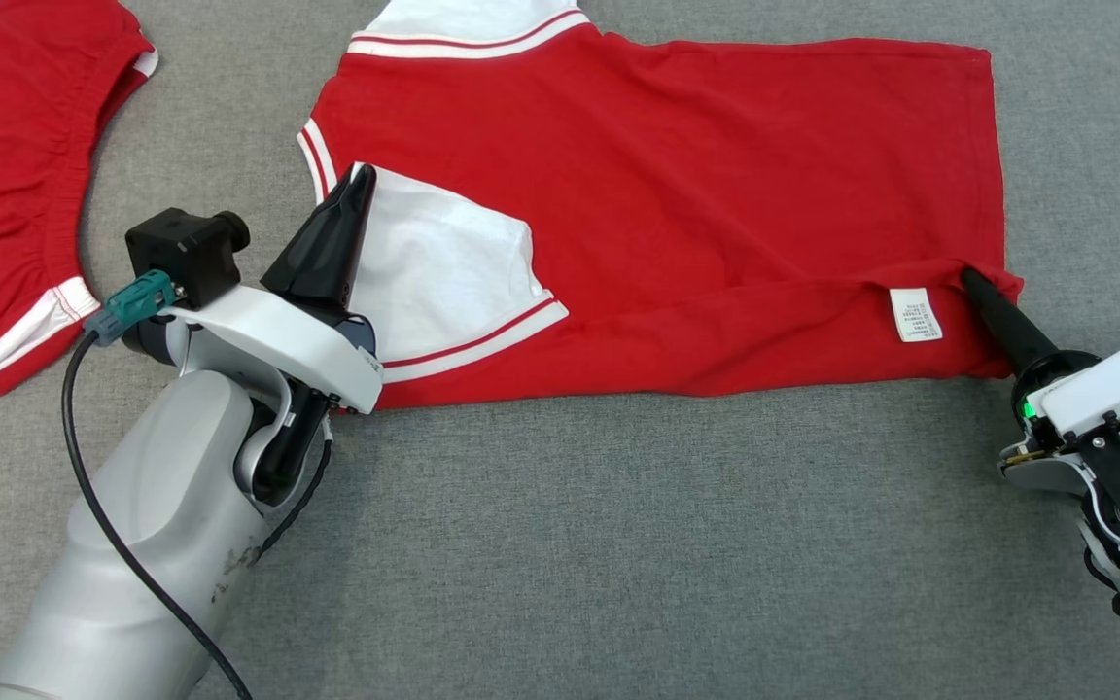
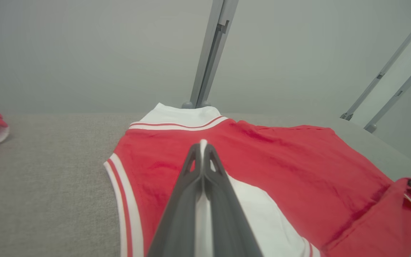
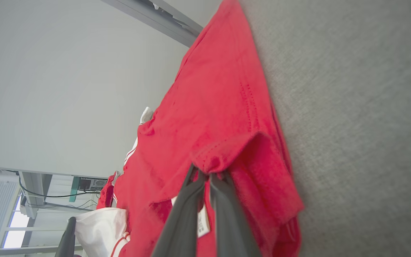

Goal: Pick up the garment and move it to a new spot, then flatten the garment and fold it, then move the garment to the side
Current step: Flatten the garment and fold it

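Note:
The garment is a red T-shirt with white, red-striped sleeves, spread across the grey cloth surface with its near edge folded up over itself. My left gripper is shut on the white sleeve's edge, which shows pinched between the fingers in the left wrist view. My right gripper is shut on the folded red hem corner near the white care label; the right wrist view shows the garment bunched at the fingertips of my right gripper.
A second red garment with white trim lies at the far left of the grey surface. Grey metal frame posts stand behind the table's far edge.

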Tool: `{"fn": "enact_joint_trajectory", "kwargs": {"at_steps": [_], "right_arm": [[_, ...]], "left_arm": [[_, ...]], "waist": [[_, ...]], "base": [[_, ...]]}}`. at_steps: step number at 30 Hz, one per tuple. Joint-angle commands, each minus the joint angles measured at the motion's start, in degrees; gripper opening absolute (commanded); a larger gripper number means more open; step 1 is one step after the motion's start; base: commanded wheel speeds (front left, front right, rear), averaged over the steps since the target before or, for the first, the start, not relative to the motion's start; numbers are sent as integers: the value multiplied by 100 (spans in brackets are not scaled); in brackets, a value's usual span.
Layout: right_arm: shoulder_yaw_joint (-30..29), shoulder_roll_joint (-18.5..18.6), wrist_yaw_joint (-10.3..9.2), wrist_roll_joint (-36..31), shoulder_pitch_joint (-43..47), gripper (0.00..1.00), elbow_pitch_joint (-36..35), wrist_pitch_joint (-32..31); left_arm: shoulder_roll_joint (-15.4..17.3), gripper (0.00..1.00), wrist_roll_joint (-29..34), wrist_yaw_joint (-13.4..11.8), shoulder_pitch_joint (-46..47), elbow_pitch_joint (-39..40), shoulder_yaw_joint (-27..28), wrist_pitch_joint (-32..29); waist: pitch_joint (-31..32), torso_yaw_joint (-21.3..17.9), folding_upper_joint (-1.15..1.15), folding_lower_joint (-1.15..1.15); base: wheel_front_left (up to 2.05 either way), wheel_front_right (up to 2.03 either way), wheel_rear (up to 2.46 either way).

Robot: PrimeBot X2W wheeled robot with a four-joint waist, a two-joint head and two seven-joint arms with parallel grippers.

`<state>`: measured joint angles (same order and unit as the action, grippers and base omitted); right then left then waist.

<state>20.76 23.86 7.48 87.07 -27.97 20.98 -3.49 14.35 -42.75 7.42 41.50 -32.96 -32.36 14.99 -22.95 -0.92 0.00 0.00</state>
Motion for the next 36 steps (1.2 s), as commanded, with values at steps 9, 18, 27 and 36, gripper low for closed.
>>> {"fn": "enact_joint_trajectory", "kwargs": {"at_steps": [9,18,27,36], "right_arm": [[35,-67,4,1,-90,100,223,225],[24,-34,4,61,162,100,76,418],[166,142,4,-156,567,100,-128,667],[428,318,4,-581,957,100,-116,1199]], "left_arm": [[-13,100,-20,8,74,-380,99,21],[108,100,227,9,-413,-5,497,21],[144,100,473,9,-1172,388,881,21],[-79,100,755,9,-1890,672,1380,21]], "waist": [[115,-16,0,0],[378,11,0,0],[729,13,0,0],[1053,18,0,0]], "base": [[0,0,0],[0,0,0],[0,0,0],[0,0,0]]}}
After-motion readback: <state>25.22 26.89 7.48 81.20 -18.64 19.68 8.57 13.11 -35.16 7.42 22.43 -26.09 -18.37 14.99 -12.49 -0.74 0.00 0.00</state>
